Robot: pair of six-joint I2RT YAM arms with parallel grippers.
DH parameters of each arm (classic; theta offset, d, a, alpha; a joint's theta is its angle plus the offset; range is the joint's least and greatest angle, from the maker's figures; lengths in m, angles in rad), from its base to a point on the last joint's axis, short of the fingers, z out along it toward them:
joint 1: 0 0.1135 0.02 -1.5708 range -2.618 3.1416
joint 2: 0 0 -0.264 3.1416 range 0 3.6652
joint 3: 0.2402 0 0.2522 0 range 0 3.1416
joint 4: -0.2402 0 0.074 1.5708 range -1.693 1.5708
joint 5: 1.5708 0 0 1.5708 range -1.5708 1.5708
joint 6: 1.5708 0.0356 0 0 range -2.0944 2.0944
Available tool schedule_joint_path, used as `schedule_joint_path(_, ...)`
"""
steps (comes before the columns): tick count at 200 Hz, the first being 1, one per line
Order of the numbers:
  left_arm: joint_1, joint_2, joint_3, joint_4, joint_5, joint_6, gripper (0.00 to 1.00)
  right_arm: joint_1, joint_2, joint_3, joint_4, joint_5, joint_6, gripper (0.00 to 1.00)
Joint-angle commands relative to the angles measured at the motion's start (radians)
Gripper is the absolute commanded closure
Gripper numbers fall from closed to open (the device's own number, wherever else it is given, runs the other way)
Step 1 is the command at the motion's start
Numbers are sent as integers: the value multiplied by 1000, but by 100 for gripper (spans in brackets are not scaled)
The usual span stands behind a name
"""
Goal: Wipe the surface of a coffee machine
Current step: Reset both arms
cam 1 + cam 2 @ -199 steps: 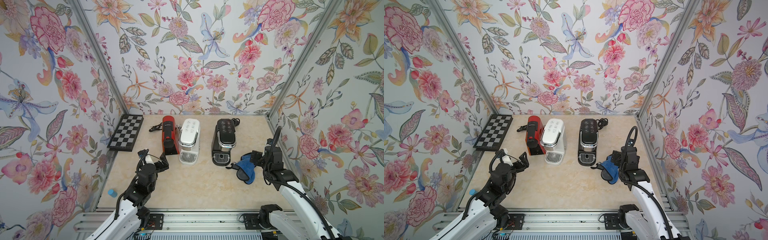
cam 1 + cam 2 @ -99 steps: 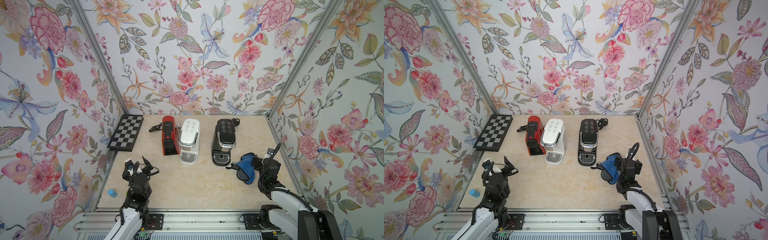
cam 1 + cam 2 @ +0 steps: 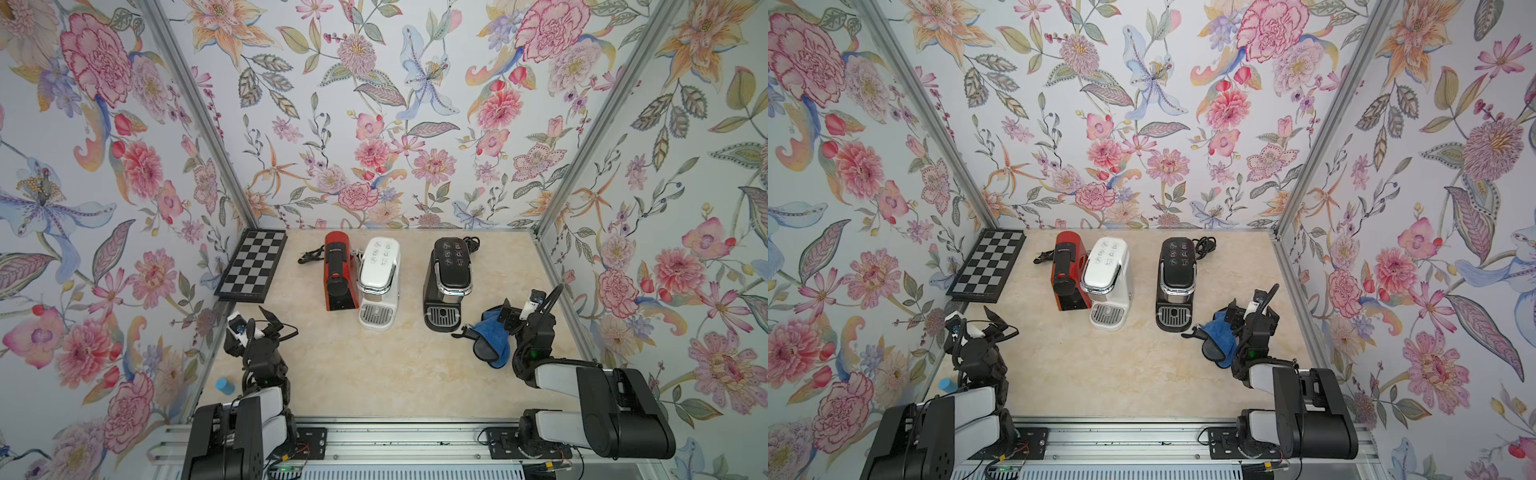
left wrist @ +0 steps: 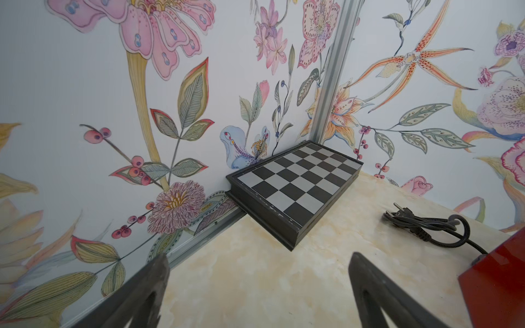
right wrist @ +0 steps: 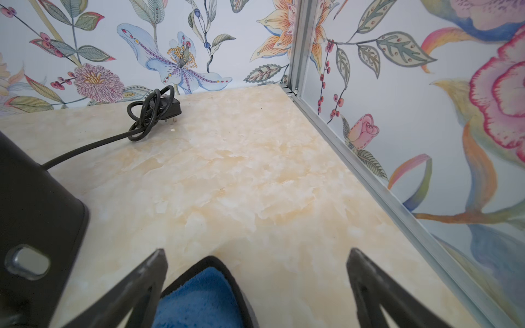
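Note:
Three coffee machines stand in a row at the back in both top views: red [image 3: 338, 272], white [image 3: 378, 282] and black [image 3: 449, 282]. A blue cloth [image 3: 490, 338] with a black edge lies crumpled on the table, right of the black machine's base. My right gripper [image 3: 511, 318] hovers low at the cloth's right edge, open. In the right wrist view a corner of the cloth [image 5: 199, 298] lies between the spread fingers of that gripper [image 5: 257, 251], ungripped. My left gripper [image 3: 274, 322] is open and empty near the front left, with only bare table showing under it [image 4: 260, 257].
A chessboard [image 3: 253, 266] lies at the back left against the wall. Black power cords lie behind the red machine [image 3: 309, 255] and the black machine [image 3: 471, 245]. A small blue cap [image 3: 224, 385] sits on the table at the front left. Flowered walls enclose three sides.
Both arms have folded up, their elbows now high above the front rail. The left gripper moved left, away from the red machine. The cloth has stayed where it lay.

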Motion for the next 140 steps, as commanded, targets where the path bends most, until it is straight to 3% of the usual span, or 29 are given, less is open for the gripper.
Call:
schedule_joint_path(1,8,108,-33,239,76,23,1,8,101,-10,222,-67,-40,0)
schedule_joint_path(21,10,200,-40,379,147,46,1,30,183,-17,341,-62,-70,0)
schedule_joint_path(36,10,180,-42,347,139,36,1,28,149,11,227,-61,-61,0)
schedule_joint_path(85,8,219,-61,442,182,59,1,33,162,81,119,-137,-99,0)
schedule_joint_path(140,-49,216,-3,353,242,160,1,34,164,84,115,-137,-99,0)
